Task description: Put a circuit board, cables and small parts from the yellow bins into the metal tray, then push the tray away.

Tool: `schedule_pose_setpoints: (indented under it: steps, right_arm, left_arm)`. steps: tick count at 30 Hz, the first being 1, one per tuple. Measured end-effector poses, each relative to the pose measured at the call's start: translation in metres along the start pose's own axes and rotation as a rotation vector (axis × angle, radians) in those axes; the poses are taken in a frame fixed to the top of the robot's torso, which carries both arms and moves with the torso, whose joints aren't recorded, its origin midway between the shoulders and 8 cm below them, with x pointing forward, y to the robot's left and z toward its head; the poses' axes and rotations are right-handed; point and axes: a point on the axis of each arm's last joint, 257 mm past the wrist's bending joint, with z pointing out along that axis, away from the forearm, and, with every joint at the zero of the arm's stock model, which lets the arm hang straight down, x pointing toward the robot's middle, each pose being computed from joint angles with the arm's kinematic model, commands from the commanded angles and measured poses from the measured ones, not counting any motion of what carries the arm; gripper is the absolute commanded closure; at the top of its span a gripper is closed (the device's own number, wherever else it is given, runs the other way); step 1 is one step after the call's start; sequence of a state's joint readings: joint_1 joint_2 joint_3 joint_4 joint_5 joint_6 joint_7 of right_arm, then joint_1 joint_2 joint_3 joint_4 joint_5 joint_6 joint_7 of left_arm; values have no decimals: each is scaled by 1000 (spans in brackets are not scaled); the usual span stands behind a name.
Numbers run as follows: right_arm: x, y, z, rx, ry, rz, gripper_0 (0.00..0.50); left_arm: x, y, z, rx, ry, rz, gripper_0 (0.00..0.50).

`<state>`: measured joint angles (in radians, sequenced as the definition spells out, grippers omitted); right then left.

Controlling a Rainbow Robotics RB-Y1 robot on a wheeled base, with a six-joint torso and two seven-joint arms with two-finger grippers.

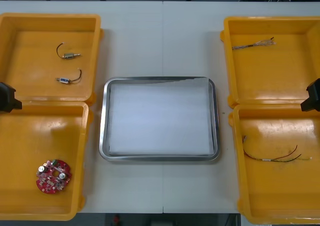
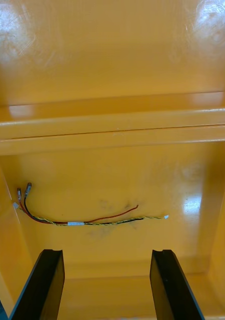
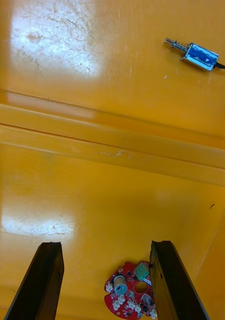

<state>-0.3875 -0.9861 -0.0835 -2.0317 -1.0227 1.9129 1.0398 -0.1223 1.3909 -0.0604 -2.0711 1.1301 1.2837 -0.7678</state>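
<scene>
Both pairs of jaws are standing wide apart and holding nothing: the left jaws are hanging over the near left yellow bin (image 1: 30, 136), the right jaws over the near right yellow bin (image 1: 280, 196).

The round red circuit board (image 1: 53, 176) is lying flat toward the desk's near left corner. In the left wrist view it is sitting close against one jaw rather than midway between them, so a straight descent is risking a jaw landing on its components.

The red, yellow and black cable (image 2: 87, 220) is lying flat on the right bin's floor. Being so thin, it is looking apt to slip from a pinch or leave the jaws scraping plastic.

A small metal part (image 1: 70, 55) and a second small metal part (image 1: 65, 80) are resting in the far left yellow bin (image 1: 30, 31), and a twisted cable (image 1: 252, 44) in the far right yellow bin (image 1: 270, 81).

Bin walls are rising around every piece, so anything carried is needing lift before crossing.

The metal tray (image 1: 103, 121), white inside, is sitting mid-desk with bare strips on either side. Open desk (image 1: 162, 41) is running beyond it to the far edge, giving room for the push.
</scene>
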Motion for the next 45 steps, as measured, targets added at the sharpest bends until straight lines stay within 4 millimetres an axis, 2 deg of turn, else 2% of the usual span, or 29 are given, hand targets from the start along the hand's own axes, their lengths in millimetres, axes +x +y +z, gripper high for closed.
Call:
schedule_pose_setpoints:
  steps: [5, 9, 13, 18, 24, 30, 35, 41, 45]
  right_arm:
    - [1, 0, 0, 0, 2, 0, 0]
    - [15, -5, 11, 8, 42, 6, 0]
    - [22, -5, 16, 13, 63, 0, 0]
    - [25, -3, 18, 9, 70, -12, 0]
    - [25, -2, 18, -6, 71, -268, 0]
    - [22, 2, 25, -36, 40, -367, 0]
    - [26, 3, 38, -64, 7, -581, 0]
    - [36, 3, 54, -91, -9, -644, 0]
    - [38, 7, 62, -110, -51, -853, 0]
  left_arm:
    - [0, 0, 0, 0, 0, 0, 0]
    - [0, 0, 0, 0, 0, 0, 0]
    - [11, 4, 6, -6, 25, -3, 0]
    - [15, 2, 9, 2, 29, -2, 0]
    - [23, 5, 13, -1, 49, -7, 0]
    - [50, 19, 23, -24, 108, -25, 0]
    - [66, 24, 28, -32, 141, -31, 0]
    - [77, 16, 26, -19, 154, -7, 0]
    - [85, 7, 25, -6, 162, 23, 0]
